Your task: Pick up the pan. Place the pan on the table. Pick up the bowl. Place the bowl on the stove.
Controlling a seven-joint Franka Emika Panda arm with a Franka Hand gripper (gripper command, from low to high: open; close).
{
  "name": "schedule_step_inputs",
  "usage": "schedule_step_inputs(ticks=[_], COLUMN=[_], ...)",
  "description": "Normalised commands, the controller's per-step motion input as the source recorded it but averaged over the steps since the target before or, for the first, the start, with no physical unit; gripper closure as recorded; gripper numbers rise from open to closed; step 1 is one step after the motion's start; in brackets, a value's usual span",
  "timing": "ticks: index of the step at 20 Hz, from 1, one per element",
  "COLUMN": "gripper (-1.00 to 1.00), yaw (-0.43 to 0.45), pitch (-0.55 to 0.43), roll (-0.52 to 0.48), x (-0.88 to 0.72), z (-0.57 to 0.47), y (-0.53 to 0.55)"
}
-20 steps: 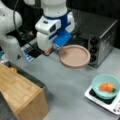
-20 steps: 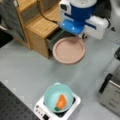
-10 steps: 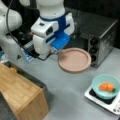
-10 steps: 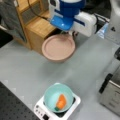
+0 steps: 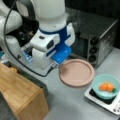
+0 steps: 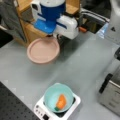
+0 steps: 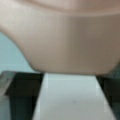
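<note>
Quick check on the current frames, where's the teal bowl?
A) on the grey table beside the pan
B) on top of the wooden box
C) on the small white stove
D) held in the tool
C: in both front views the bowl with orange pieces inside sits on the black top of the stove, while the tool is at the pan by its handle.

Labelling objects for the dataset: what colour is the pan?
Dusty pink, with a white handle seen between the end effector's fingers in the wrist view; the pan shows best in a front view.
</note>
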Motion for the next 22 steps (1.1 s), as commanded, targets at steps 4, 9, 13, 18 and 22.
schedule_step_inputs(ticks=[4, 9, 13, 18, 22], gripper=[1.0, 1.0, 1.0, 1.0, 1.0], yaw=[0.165, 0.159, 0.115, 0.074, 0.04], pitch=[0.122, 0.141, 0.108, 0.109, 0.127], roll=[-0.116, -0.131, -0.085, -0.019, 0.037], x=[0.34, 0.35, 0.43, 0.43, 0.42], z=[0.08, 0.05, -0.05, -0.07, -0.03], y=[-0.19, -0.22, -0.27, -0.3, -0.3])
